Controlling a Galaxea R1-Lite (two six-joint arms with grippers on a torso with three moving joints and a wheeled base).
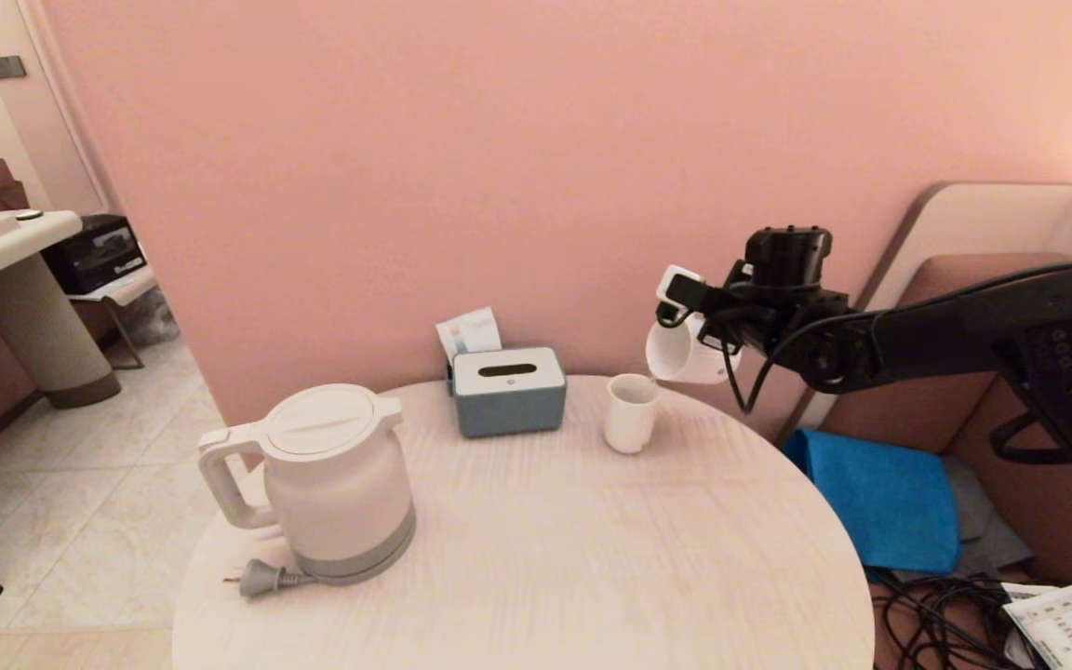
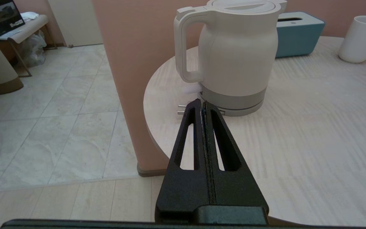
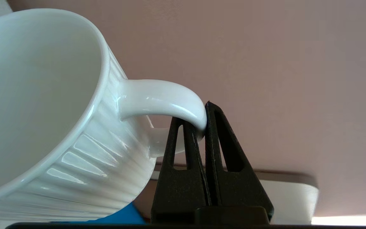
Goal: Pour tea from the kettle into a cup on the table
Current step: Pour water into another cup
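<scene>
The white kettle (image 1: 341, 475) (image 2: 237, 54) stands lid shut on the left of the round table (image 1: 592, 577) (image 2: 313, 133), handle toward its left edge. My right gripper (image 1: 685, 302) (image 3: 199, 119) is shut on the handle of the ribbed white cup (image 1: 685, 355) (image 3: 43, 111). It holds the cup tilted in the air past the table's far right edge, mouth turned left. The cup's inside looks dry; no tea shows. My left gripper (image 2: 202, 103) is shut on nothing, raised near the table's front left edge and pointing at the kettle's grey bottom band.
A smaller handleless white cup (image 1: 631, 412) (image 2: 359, 39) stands just below the held one. A grey-and-white tissue box (image 1: 508, 391) (image 2: 297, 35) sits at the back. The kettle's plug (image 1: 261, 579) lies beside its base. A blue cushion (image 1: 880, 498) and cables lie right of the table.
</scene>
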